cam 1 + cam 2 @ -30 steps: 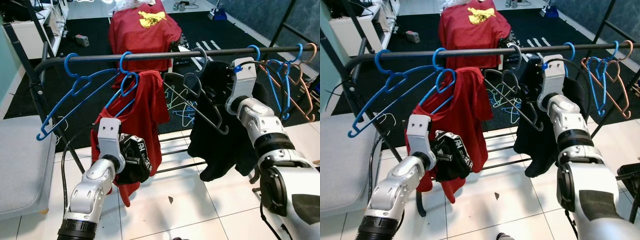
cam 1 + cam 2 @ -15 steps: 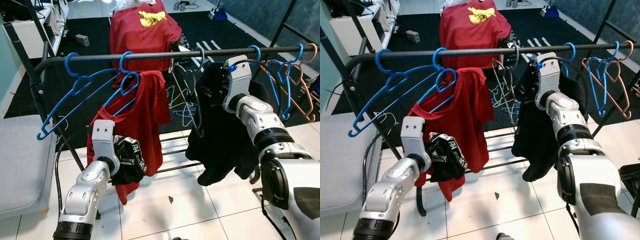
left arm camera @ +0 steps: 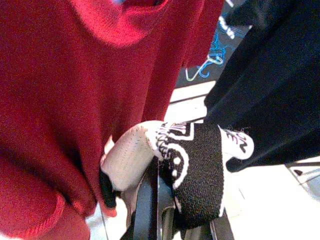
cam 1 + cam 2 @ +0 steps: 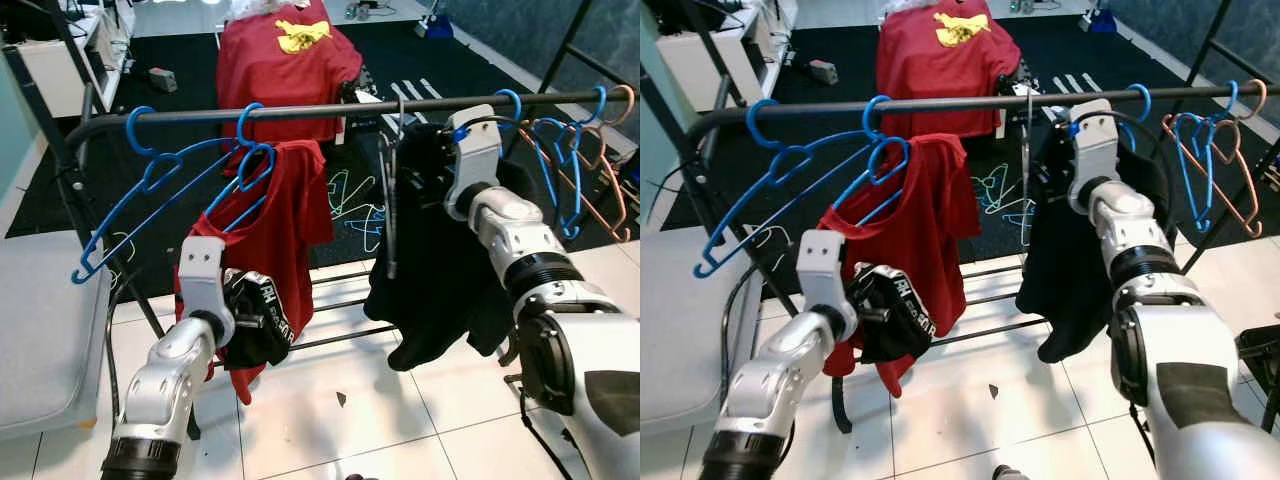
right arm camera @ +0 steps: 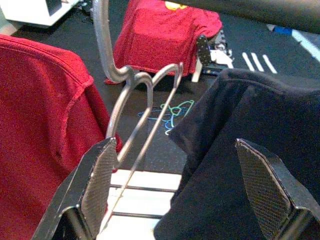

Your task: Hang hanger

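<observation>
Nearest, low on the left: left gripper [image 4: 262, 322] clamped on a black-and-white cloth [image 3: 192, 172], pressed against the red shirt [image 4: 285, 215]. Higher, right gripper [image 5: 180, 187] spread wide, gripping nothing, black garment [image 4: 435, 265] draped just ahead. Grey hanger [image 4: 390, 190] now edge-on just left of that claw, swung from its broadside pose a second back, hook over the rail [image 4: 300, 111] (hung, seemingly, and let go). Beyond, blue hangers [image 4: 160, 185] crowding the rail.

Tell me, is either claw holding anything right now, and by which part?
The left claw grips a bunched black-and-white garment by its folds. The right claw is open beside the black shirt and grey hanger, holding nothing.
</observation>
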Available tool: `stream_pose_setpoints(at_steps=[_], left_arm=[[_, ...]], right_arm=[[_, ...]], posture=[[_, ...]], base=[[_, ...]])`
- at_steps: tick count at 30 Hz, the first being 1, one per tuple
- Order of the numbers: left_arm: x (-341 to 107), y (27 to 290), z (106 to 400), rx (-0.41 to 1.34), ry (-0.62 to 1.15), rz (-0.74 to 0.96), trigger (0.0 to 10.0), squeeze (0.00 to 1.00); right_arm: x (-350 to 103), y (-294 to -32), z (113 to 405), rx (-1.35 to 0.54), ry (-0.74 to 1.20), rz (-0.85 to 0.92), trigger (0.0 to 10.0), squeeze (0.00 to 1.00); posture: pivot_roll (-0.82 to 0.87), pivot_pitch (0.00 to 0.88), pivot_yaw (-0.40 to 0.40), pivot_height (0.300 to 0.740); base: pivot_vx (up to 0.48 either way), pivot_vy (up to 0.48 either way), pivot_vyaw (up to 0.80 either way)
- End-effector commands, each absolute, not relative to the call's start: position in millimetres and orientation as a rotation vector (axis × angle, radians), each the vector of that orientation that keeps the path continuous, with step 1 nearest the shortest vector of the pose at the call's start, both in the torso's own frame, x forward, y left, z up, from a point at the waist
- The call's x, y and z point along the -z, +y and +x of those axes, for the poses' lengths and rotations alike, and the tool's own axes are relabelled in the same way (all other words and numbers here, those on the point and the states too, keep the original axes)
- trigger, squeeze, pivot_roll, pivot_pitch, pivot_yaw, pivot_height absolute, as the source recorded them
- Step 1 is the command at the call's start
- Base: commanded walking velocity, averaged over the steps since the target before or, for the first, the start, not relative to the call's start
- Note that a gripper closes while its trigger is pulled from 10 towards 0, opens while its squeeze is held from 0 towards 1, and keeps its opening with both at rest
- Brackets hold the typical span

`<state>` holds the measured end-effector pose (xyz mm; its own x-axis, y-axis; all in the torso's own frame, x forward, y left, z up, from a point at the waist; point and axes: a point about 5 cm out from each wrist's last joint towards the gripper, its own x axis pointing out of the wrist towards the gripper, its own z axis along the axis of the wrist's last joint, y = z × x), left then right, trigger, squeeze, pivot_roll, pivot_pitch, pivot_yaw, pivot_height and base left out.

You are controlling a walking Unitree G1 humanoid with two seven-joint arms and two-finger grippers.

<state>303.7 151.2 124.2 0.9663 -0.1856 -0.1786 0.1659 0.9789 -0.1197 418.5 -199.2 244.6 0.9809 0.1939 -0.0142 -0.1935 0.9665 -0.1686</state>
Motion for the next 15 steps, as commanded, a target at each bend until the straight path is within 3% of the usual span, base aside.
stream_pose_setpoints(at_steps=[1, 7, 15], left_arm=[[-124.4, 153.3, 300.1, 0.169, 0.191, -0.107, 10.0, 0.00], [-123.1, 150.7, 299.5, 0.169, 0.192, -0.119, 10.0, 0.00], [-120.0, 145.2, 308.4, 0.184, 0.185, -0.139, 10.0, 0.00]], right_arm=[[-243.7, -192.3, 418.8, -0.213, -0.023, -0.142, 10.0, 0.00], [-238.8, -189.4, 418.3, -0.208, -0.030, -0.131, 10.0, 0.00], [-227.1, -182.8, 411.7, -0.170, -0.135, -0.086, 10.0, 0.00]], posture=[[-0.10, 0.160, 0.000, 0.740], [-0.11, 0.162, 0.002, 0.740], [-0.10, 0.052, 0.006, 0.740]], base=[[0.000, 0.000, 0.00], [0.000, 0.000, 0.00], [0.000, 0.000, 0.00]])
